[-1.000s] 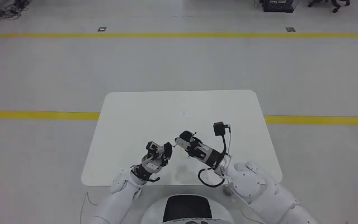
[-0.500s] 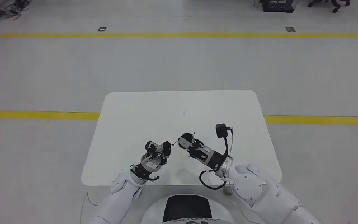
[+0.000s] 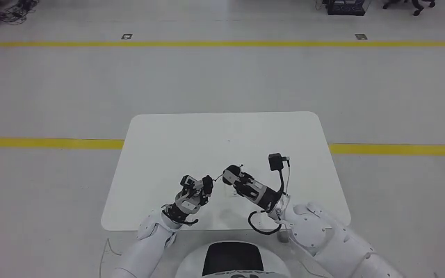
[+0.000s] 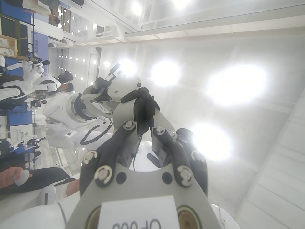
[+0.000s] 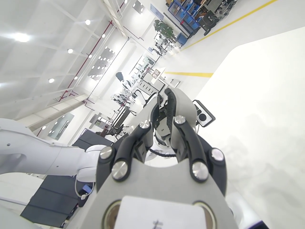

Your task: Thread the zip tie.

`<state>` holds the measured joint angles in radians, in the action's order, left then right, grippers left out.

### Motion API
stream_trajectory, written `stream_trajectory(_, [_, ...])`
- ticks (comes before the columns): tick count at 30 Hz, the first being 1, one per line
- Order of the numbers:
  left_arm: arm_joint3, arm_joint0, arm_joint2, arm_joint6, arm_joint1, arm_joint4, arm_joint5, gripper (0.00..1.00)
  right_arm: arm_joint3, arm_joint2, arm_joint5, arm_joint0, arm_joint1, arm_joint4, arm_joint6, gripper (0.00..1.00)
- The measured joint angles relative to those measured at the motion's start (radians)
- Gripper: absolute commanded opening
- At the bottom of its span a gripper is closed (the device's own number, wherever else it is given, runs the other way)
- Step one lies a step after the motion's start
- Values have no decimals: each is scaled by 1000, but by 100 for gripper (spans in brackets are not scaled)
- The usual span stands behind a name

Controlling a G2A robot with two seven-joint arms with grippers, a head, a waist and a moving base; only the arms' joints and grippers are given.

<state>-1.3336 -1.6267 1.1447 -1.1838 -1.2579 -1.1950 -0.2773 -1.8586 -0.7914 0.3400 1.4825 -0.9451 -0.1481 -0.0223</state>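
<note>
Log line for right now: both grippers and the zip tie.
left gripper: shut, over white rounded table, front edge | right gripper: shut, tip near left's | zip tie: too thin to confirm

White table (image 3: 222, 135) with rounded corners, on a pale floor (image 3: 69, 90). Well beyond the table, a yellow line (image 3: 208, 44) across the floor, with small dark floor plates (image 3: 126, 36) just past it. A nearer yellow line (image 3: 62, 143) at both sides of the table. Far past the table's corner, blue shelving (image 5: 184, 16) and a potted plant (image 5: 164, 28).
</note>
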Motion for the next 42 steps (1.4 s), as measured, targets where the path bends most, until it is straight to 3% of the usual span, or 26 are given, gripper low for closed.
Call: stream_trajectory(42, [9, 11, -16, 11, 6, 13, -9, 0, 26, 81, 0, -60, 37, -26, 50, 0])
